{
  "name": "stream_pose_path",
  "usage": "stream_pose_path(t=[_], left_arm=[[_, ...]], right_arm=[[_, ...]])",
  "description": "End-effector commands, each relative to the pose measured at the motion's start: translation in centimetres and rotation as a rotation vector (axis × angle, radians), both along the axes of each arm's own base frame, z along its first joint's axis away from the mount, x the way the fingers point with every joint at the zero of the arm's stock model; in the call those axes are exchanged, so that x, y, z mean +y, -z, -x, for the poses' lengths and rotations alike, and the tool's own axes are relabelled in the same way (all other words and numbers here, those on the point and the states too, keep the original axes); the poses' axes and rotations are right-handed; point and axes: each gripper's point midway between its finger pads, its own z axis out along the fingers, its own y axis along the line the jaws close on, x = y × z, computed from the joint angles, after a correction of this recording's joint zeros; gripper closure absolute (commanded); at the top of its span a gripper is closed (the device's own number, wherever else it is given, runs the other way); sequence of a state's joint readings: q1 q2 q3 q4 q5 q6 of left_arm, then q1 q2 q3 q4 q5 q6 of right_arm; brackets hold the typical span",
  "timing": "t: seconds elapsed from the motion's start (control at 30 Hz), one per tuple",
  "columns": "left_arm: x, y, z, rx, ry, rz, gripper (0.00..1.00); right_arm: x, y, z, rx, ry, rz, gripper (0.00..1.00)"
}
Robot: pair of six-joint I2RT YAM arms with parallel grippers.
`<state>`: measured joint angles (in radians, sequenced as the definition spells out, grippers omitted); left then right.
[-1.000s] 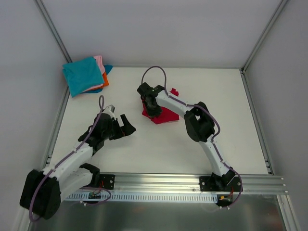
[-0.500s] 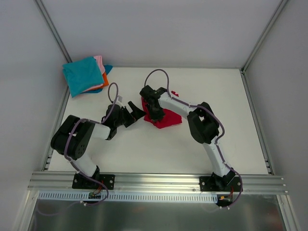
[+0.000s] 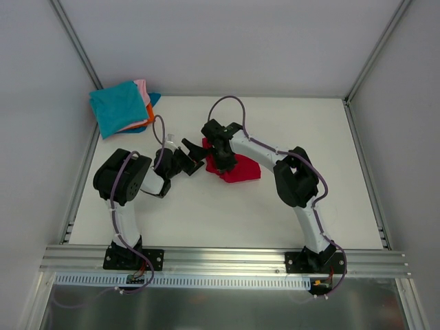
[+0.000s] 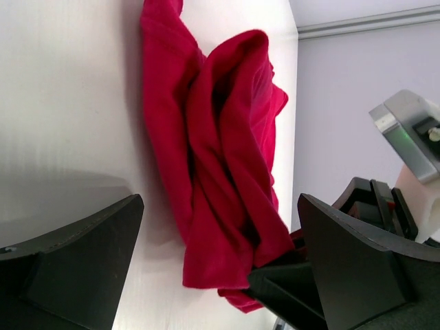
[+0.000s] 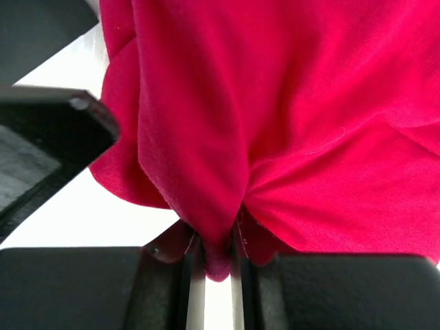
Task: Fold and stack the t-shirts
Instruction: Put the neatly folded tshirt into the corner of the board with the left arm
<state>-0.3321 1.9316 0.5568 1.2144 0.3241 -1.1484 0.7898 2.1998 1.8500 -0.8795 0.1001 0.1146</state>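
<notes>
red shirt: (image 3: 234, 167) bunched, unfolded, mid tabletop, nearer the far edge; one end pulled up into a peak, the rest lies on the surface. Left wrist view shows deep creases + loose lower corner.
right gripper: (image 3: 221, 159) fingers nearly pressed together, pinching a thick tuck of red cloth. Right wrist view: fabric squeezed between the pads (image 5: 194, 256), several layers by the look of it.
left gripper: (image 3: 194, 155) fingers spread wide, empty, just beside the shirt's left side, cloth framed between them in the wrist view. Not touching cloth as far as I can tell.
stack: (image 3: 122, 108) far-left corner of tabletop; teal on top, pink + orange + blue edges showing under it. Well apart from the red one.
step (judged): spreading the red shirt out before any fold; fold not begun, stacking not begun.
risk 1: right pinch holds a wad, not an edge, so a pull prob. drags the whole lump instead of opening it.
risk 2: left fingers may close on more than one layer, or on a crease; shirt then stays twisted.
risk 3: both grippers close together; a reach for the same fold could knock fingers.
risk 4: thin grip on slack cloth; a quick lift could slip it out.
</notes>
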Motion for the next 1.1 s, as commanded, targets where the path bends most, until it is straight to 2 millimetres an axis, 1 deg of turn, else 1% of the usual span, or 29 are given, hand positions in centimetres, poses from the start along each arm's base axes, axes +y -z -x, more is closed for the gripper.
stream_pose_path(t=[0.0,0.03,0.1,0.13,0.23,0.4,0.47,0.7,0.8,0.93,1.0,1.07], left_arm=[[-0.3,1.4,-0.1,0.026,0.012,0.006,0.01],[-0.3,1.8,-0.2,0.038,0.013,0.004,0.01],[-0.6,1.5,-0.7,0.034,0.019,0.013,0.01],[-0.7,1.8,-0.7,0.042,0.022,0.012,0.01],[-1.3,1.6,-1.6,0.044,0.035,0.022,0.01],[-2.5,2.0,-2.0,0.062,0.054,0.021,0.01],[-2.9,1.8,-2.1,0.056,0.062,0.023,0.02],[-4.0,2.9,-1.4,0.089,0.088,0.014,0.01],[-4.7,3.3,-0.7,0.103,0.110,0.012,0.01],[-5.5,3.7,1.0,0.119,0.144,-0.005,0.03],[-5.6,4.0,1.4,0.123,0.152,-0.012,0.06],[-6.0,4.4,1.8,0.130,0.167,-0.013,0.18]], right_arm=[[0.0,-3.0,0.5,-0.021,0.010,-0.036,0.96],[0.0,-3.0,0.5,-0.021,0.010,-0.038,0.96],[0.1,-2.9,0.5,-0.020,0.009,-0.041,0.96],[0.1,-2.9,0.5,-0.018,0.010,-0.044,0.96],[0.2,-2.8,0.5,-0.016,0.008,-0.045,0.96],[0.4,-2.8,0.4,-0.016,0.005,-0.051,0.96],[0.4,-2.8,0.4,-0.015,0.005,-0.050,0.96],[0.9,-2.6,0.2,-0.010,0.005,-0.062,0.96],[1.0,-2.5,0.2,-0.007,0.004,-0.065,0.96],[1.4,-2.7,0.0,-0.013,0.002,-0.077,0.96],[1.5,-2.5,0.0,-0.008,0.005,-0.077,0.96],[1.5,-2.5,0.0,-0.008,0.006,-0.080,0.96]])
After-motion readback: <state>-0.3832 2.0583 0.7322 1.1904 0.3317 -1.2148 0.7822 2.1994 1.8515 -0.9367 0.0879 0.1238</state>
